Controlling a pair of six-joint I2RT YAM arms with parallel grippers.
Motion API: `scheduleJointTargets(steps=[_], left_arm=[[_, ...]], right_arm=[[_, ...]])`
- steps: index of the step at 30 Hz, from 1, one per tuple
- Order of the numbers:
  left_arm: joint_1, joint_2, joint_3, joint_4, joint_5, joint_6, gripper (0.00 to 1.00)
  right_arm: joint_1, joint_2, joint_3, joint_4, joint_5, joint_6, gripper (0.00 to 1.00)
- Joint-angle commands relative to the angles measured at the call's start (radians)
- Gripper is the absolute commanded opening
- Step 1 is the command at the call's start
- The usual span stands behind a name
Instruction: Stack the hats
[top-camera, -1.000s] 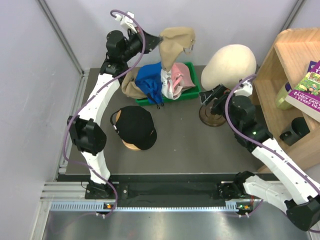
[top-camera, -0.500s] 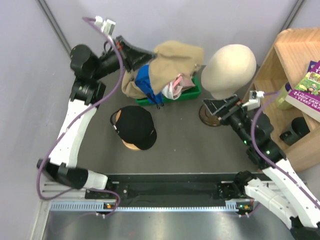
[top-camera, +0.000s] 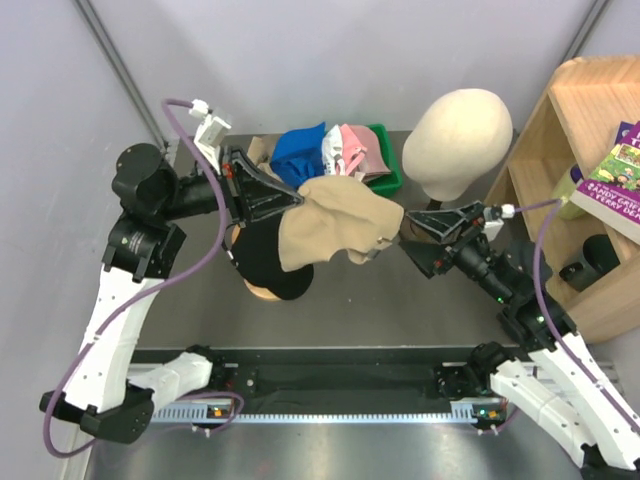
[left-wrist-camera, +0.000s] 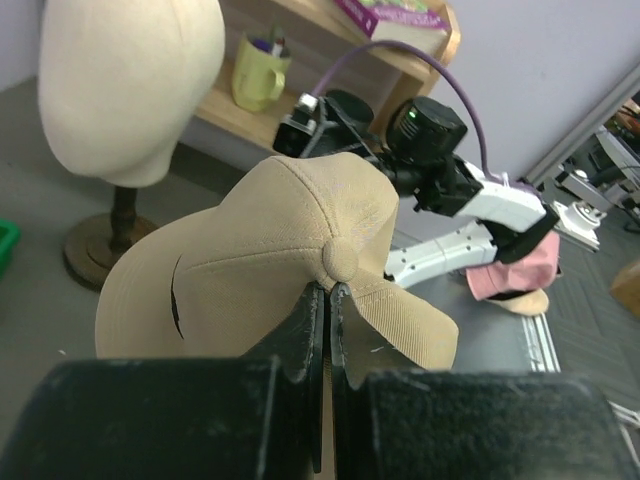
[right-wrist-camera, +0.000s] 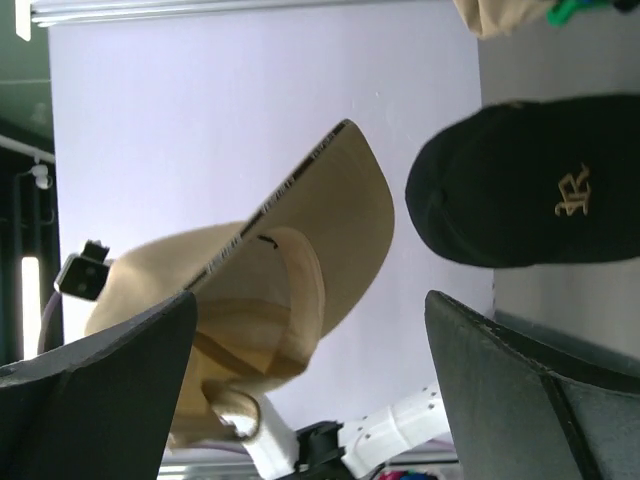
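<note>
My left gripper (top-camera: 298, 197) is shut on the crown of a tan hat (top-camera: 335, 225), pinching the fabric just below its top button (left-wrist-camera: 342, 262). The tan hat (left-wrist-camera: 260, 265) hangs in the air over a black hat (top-camera: 255, 268) that sits on a round wooden stand. My right gripper (top-camera: 412, 236) is open and points at the tan hat's brim from the right, a little apart from it. In the right wrist view the tan hat's underside (right-wrist-camera: 300, 270) shows between the wide fingers (right-wrist-camera: 120, 350), with the black hat (right-wrist-camera: 530, 185) beyond. Blue (top-camera: 300, 150), white (top-camera: 335, 152) and pink (top-camera: 365, 150) hats lie in a green bin (top-camera: 388, 180).
A cream mannequin head (top-camera: 458, 130) on a wooden base stands behind my right gripper. A wooden shelf (top-camera: 585, 200) with a book (top-camera: 615, 180) and a mug (left-wrist-camera: 255, 75) fills the right side. A grey wall closes the left and back.
My left arm has carried the tan hat from above the green bin forward and slightly up to over the black hat. My right arm has turned its open gripper toward it.
</note>
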Motion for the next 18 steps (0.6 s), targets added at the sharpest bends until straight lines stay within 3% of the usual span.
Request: scheduleJointTargets(steps=[1,13,16,18], left_arm=[[-0.062,0.011,0.026,-0.105,-0.008,0.097,0.00],[-0.222,0.088,0.051,-0.138,-0.080,0.172,0.00],[-0.236,0.094,0.048,-0.139,-0.076,0.186,0.00],[-0.240,0.096,0.046,-0.138,-0.070,0.193,0.00]], right_arm=[[0.014,0.072,0.004,0.082,-0.094,0.133,0.95],[0.062,0.140,-0.106,0.277,-0.076,0.282,0.92],[0.077,0.160,-0.119,0.306,-0.075,0.287,0.84],[0.082,0.169,-0.126,0.324,-0.074,0.291,0.73]])
